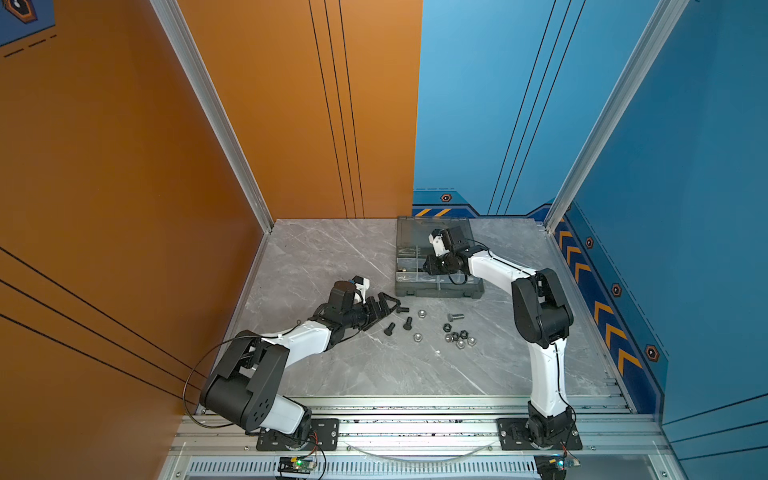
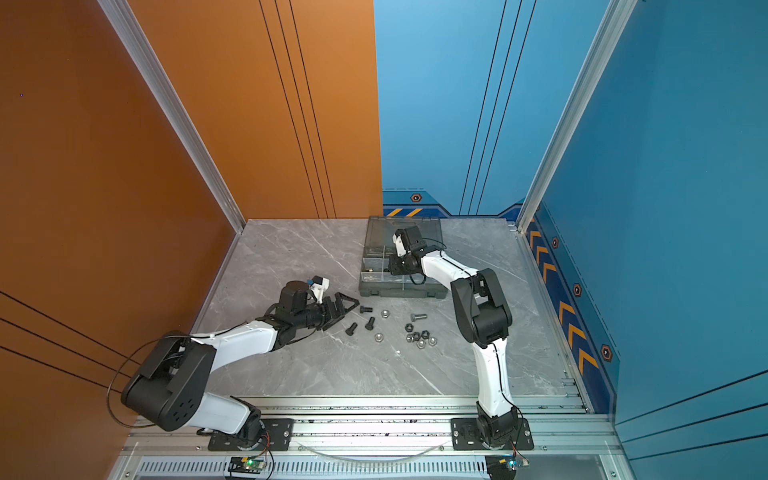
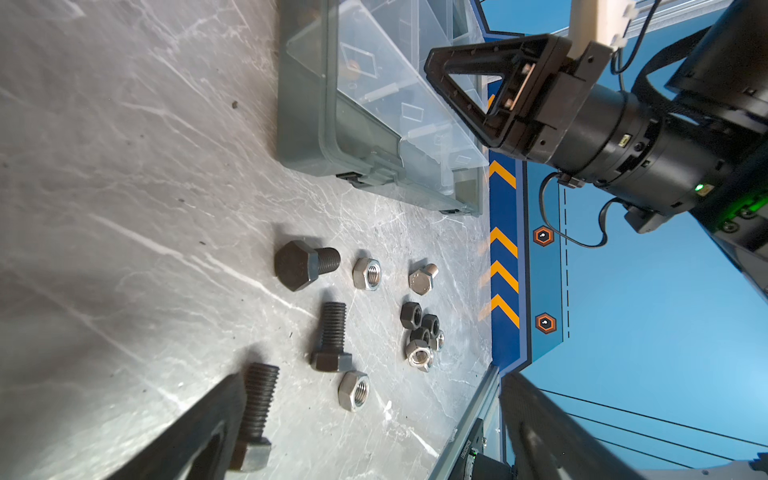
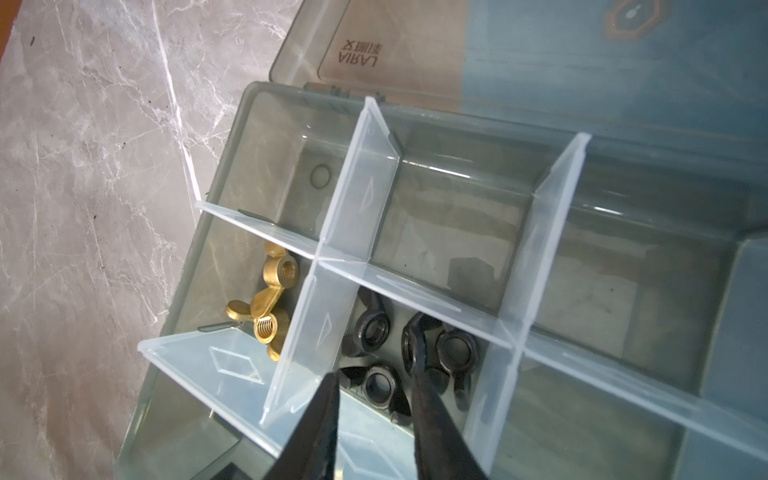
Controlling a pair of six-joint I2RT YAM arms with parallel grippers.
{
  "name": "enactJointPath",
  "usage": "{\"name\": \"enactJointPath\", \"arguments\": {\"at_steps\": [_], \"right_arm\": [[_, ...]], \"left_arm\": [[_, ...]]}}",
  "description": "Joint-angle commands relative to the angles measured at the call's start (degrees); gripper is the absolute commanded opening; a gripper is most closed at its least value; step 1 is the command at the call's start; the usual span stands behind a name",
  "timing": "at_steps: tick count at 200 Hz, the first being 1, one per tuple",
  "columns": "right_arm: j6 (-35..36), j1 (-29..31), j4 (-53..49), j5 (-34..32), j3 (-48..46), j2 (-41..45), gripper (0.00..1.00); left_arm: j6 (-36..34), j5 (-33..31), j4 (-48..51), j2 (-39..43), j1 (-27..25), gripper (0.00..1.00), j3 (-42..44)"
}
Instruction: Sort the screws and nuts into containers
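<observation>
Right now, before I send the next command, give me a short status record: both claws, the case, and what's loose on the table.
Case: smoky-grey plastic organizer case, lid open
Left claw: open, empty, low beside three black hex bolts
Right claw: open, above black wing nuts in one compartment
Next compartment: two brass-gold wing nuts
Loose on grey marble table: the black bolts, one silver hex bolt, two lone silver hex nuts, a cluster of black and silver hex nuts

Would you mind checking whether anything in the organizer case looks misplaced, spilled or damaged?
Nothing stands out. The brass wing nuts share one compartment, the black wing nuts the next, none mixed. The organizer case and its clear dividers look intact, and the right gripper hangs open above the black ones.
</observation>
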State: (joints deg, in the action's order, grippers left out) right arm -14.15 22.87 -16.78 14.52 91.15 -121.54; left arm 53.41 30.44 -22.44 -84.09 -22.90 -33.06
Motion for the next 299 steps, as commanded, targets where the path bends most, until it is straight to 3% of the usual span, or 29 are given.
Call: {"name": "enactJointPath", "arguments": {"at_steps": [1, 54, 149, 205, 299], "right_arm": [[1.9, 0.4, -0.6, -2.3, -1.9, 5.9, 0.37], [5.3, 1.8, -2.2, -2.4, -9.8, 16.2, 0.41], [7.9, 8.9, 0.8, 0.2, -34.6, 35.9, 0.45], [3.9, 19.2, 3.4, -8.0, -41.6, 36.8, 0.47], [-5.0, 25.7, 7.8, -17.8, -41.5, 30.0, 0.49]], "left_arm": [[-1.0, -0.9, 0.8, 1.4, 0.2, 0.98, 0.5], [-1.1, -1.2, 0.8, 2.2, 0.2, 0.98, 1.3], [-1.6, -0.2, 0.7, 2.6, 0.1, 0.98, 1.3], [-1.4, -0.8, 0.8, 2.7, 0.0, 0.98, 1.9], [-1.6, -0.7, 0.7, 3.8, 0.1, 0.98, 3.3]]}}
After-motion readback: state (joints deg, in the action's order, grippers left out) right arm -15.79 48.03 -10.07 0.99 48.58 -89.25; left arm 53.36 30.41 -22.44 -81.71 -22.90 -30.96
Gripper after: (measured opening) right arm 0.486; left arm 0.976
